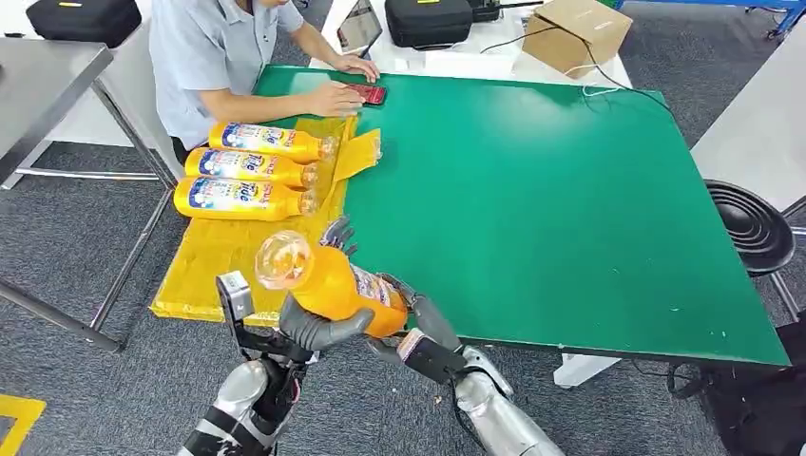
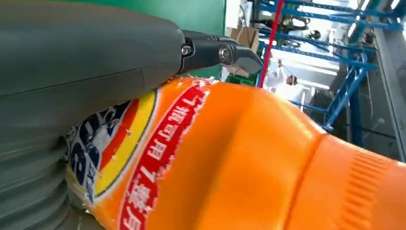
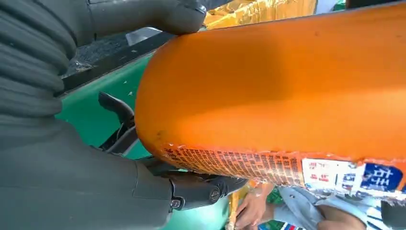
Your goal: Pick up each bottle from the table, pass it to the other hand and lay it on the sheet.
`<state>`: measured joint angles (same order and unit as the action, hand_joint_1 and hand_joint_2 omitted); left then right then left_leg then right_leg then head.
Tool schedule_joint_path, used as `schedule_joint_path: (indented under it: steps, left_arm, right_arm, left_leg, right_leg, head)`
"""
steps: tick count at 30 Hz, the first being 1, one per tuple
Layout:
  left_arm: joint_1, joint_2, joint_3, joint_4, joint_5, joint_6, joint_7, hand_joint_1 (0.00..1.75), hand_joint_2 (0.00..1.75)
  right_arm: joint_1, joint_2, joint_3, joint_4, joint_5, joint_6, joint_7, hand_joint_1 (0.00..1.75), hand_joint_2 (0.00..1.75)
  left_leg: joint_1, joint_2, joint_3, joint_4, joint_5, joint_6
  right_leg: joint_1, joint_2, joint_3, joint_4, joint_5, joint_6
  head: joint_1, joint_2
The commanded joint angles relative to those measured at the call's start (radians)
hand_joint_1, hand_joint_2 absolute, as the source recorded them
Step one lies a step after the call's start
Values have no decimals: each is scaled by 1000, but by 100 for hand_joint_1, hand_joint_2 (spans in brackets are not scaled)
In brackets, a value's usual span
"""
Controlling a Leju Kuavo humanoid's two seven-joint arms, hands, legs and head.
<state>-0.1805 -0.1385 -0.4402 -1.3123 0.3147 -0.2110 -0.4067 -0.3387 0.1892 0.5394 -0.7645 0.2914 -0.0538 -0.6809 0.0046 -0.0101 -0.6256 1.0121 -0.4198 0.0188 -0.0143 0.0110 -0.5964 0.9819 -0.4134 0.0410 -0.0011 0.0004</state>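
Nearest, at the bench's front edge: both hands on one orange bottle (image 1: 333, 285), lifted clear of the surface, clear cap end up and tilted toward the left. Left hand (image 1: 318, 328) under and around the bottle's lower side, thick grey thumb curled across the orange body; fingers (image 1: 337, 231) visible again beyond the bottle, wrapping it from behind. Right hand (image 1: 423, 328) cupping the base end, fingers closed against the bottle's underside. Close up from the left wrist: grey thumb and a dark fingertip (image 2: 230, 53) lying along the label, pressed to the bottle (image 2: 249, 158). Close up from the right wrist: thumb (image 3: 153, 17) over the orange wall (image 3: 268, 86), dark fingers (image 3: 201, 189) clamped beneath it just beside the printed label edge. So held by both at once, neither set of fingers spread. Just beyond and to the left: yellow sheet (image 1: 214, 261) draped over the green bench (image 1: 551, 209) corner, front part bare. Farther along the sheet: three more bottles lying on their sides, side by side, caps pointing right — nearest (image 1: 242, 199), middle (image 1: 249, 166), farthest (image 1: 271, 141). Just beside their caps, a folded-up flap of the sheet (image 1: 358, 154). Beyond that, at the bench's far left corner: a seated person (image 1: 214, 57) in a light blue shirt, one hand (image 1: 333, 98) resting by a red phone (image 1: 369, 93). Farthest back: a black case (image 1: 428, 21) and a cardboard box (image 1: 578, 33) on a white table.
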Motion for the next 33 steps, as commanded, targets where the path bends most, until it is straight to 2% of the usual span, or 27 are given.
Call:
schedule_joint_path:
  steps: [1, 3, 4, 5, 6, 7, 9, 10, 18, 20, 22, 23, 26, 27, 29, 33]
  left_arm:
    - [-64, 41, -59, 121, -32, -10, 12, 175, 175]
    - [-69, 36, -46, 139, 6, -35, 33, 175, 175]
    - [-73, 32, -33, 152, 43, -56, 53, 175, 175]
    - [-76, 31, -29, 158, 55, -60, 60, 175, 175]
    - [-81, 33, -24, 165, 61, -63, 64, 175, 175]
    - [-86, 29, -16, 179, 79, -62, 78, 175, 175]
    - [-95, 30, -4, 195, 104, -64, 101, 175, 175]
    - [-105, 31, 5, 214, 122, -48, 127, 175, 175]
    - [-178, 67, 54, 288, 130, 56, 167, 175, 175]
    - [-225, 102, 44, 317, -26, 211, 121, 175, 175]
    - [-251, 126, 38, 322, -92, 241, 116, 175, 175]
    - [-270, 153, 29, 310, -210, 319, 96, 175, 175]
    - [-301, 207, 33, 257, -408, 372, 125, 175, 175]
    - [-301, 210, 44, 247, -413, 362, 134, 175, 175]
    - [-314, 232, 35, 216, -598, 422, 139, 175, 175]
    - [-344, 227, 22, 218, -723, 418, 173, 175, 175]
  right_arm:
    - [-40, -29, 98, 5, -7, 11, -17, 175, 175]
    - [-38, -29, 105, -2, -5, 22, -17, 175, 175]
    - [-42, -28, 108, 3, -4, 36, -17, 161, 175]
    - [-42, -27, 109, 6, -3, 42, -17, 119, 175]
    - [-43, -25, 109, 9, -3, 43, -17, 26, 175]
    - [-44, -22, 107, 16, -2, 46, -17, 0, 175]
    - [-43, -13, 100, 28, -1, 43, -17, 0, 175]
    - [-33, -15, 100, 6, -2, 40, -17, 0, 0]
    - [1, -25, 103, -55, 22, -45, -17, 0, 0]
    - [23, -34, 92, -86, 10, -83, -17, 0, 0]
    - [33, -42, 90, -101, 10, -102, -17, 0, 0]
    - [43, -46, 83, -116, 2, -120, -17, 0, 0]
    - [69, -57, 57, -172, -25, -156, -17, 0, 0]
    - [69, -58, 56, -173, -25, -155, -17, 0, 0]
    - [89, -54, 30, -218, -41, -188, -17, 0, 0]
    - [98, -47, 9, -241, -57, -180, -17, 0, 0]
  left_leg:
    - [0, -1, 4, -1, -1, -1]
    - [0, 0, 5, -1, -1, -1]
    - [0, 1, 4, -1, -1, -1]
    - [0, 0, 2, -1, 0, -1]
    - [0, 1, 5, -1, -1, -1]
    - [0, 1, 3, -1, -1, -1]
    - [0, 1, 4, -1, -1, -1]
    - [0, 1, 2, -1, 0, -1]
    - [0, 2, 5, -1, -2, -1]
    - [0, 1, 2, -1, 0, -1]
    - [0, 1, 3, -1, -1, -1]
    - [1, 1, 4, 0, -1, -2]
    - [1, 2, 3, 0, -1, -2]
    - [1, 0, 1, 0, 0, -1]
    - [2, -1, 1, 0, 0, -1]
    - [1, 0, 0, 0, 0, -1]
  right_leg:
    - [1, -2, 4, 0, -2, -2]
    - [1, -1, 5, -1, -2, -2]
    - [0, 0, 4, 0, -1, -2]
    - [1, 0, 2, -1, 0, -1]
    - [1, -1, 5, -1, -1, -2]
    - [1, 0, 3, -1, -1, -1]
    - [1, 0, 4, -1, -1, -2]
    - [1, 0, 2, 0, 0, -1]
    - [1, 1, 5, 0, -1, -2]
    - [0, 0, 2, 0, 0, -1]
    - [1, 0, 3, 0, -1, -2]
    - [1, -1, 4, 0, -1, -2]
    - [1, 1, 3, 1, -1, -2]
    - [2, -2, 0, 1, -1, -2]
    - [2, -2, 1, 1, -1, -2]
    - [1, -2, 0, 1, -1, -1]
  head:
    - [0, 0]
    - [0, 0]
    - [0, 0]
    - [0, 0]
    - [0, 0]
    - [0, 0]
    - [0, 0]
    - [0, 0]
    - [1, 0]
    - [0, 0]
    - [-1, 0]
    - [2, 0]
    - [-1, 0]
    - [0, 0]
    - [1, 0]
    - [0, 0]
